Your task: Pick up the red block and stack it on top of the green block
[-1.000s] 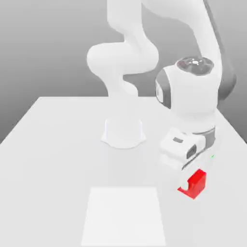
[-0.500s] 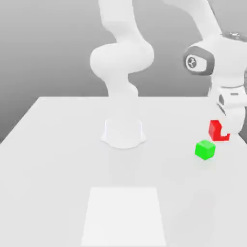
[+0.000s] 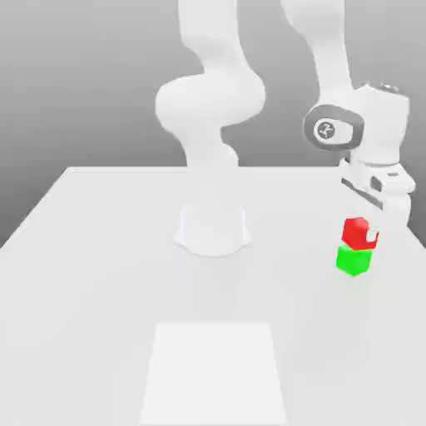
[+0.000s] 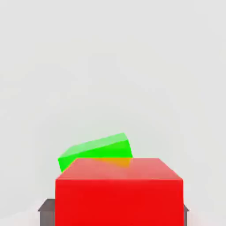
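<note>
On the exterior view's right, the red block (image 3: 357, 231) hangs in my gripper (image 3: 364, 235), which is shut on it. The green block (image 3: 353, 261) rests on the white table just below it, and the two look close or touching; I cannot tell which. In the hand view the red block (image 4: 119, 190) sits large between the dark finger pads (image 4: 46, 206), and part of the green block (image 4: 97, 150) shows beyond its edge, turned at a slight angle.
The arm's round white base (image 3: 213, 229) stands at the table's middle back. A paler square patch (image 3: 214, 370) lies on the table (image 3: 91, 274) toward the front. The table's edge on the exterior view's right runs close behind the blocks.
My gripper carried the red block from the front of the table up and back, then over the green block. The green block, almost hidden earlier on, is in view.
</note>
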